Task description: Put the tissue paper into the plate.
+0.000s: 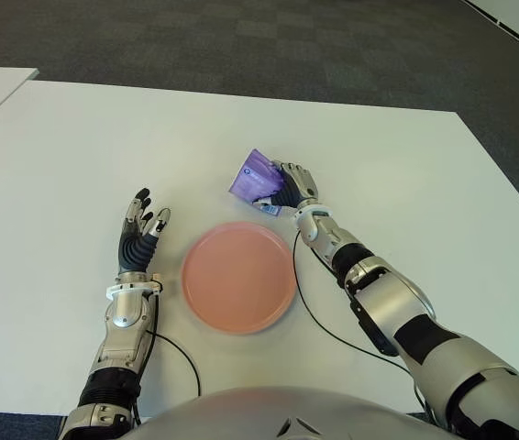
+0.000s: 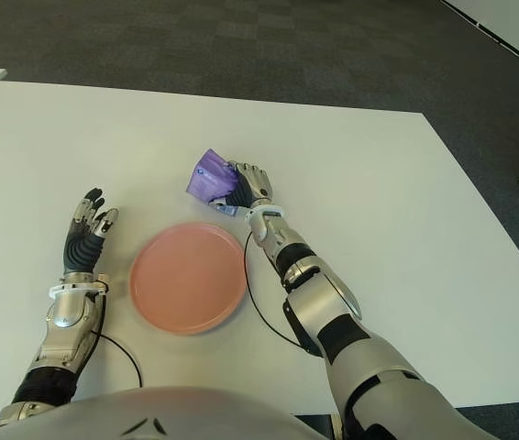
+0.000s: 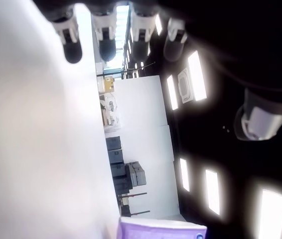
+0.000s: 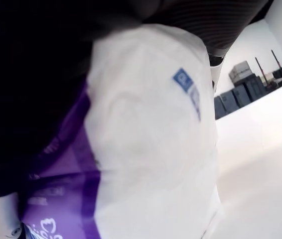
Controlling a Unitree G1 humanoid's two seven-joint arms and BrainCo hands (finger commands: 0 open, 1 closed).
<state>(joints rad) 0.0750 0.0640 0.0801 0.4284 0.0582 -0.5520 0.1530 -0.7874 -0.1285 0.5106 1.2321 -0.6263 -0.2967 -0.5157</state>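
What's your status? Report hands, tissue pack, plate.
Right hand shut on tissue pack, beyond the plate. Left hand open, idle left of plate. Plate holds nothing; nothing between pack and plate.

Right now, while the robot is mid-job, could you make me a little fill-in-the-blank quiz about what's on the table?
1. The tissue pack is gripped by the robot's ____ hand.
2. The plate holds ____ so far.
3. The left hand, fingers spread, shows on the plate's ____ side.
4. The tissue pack's wrapper is white and ____.

Missing words: right; nothing; left; purple
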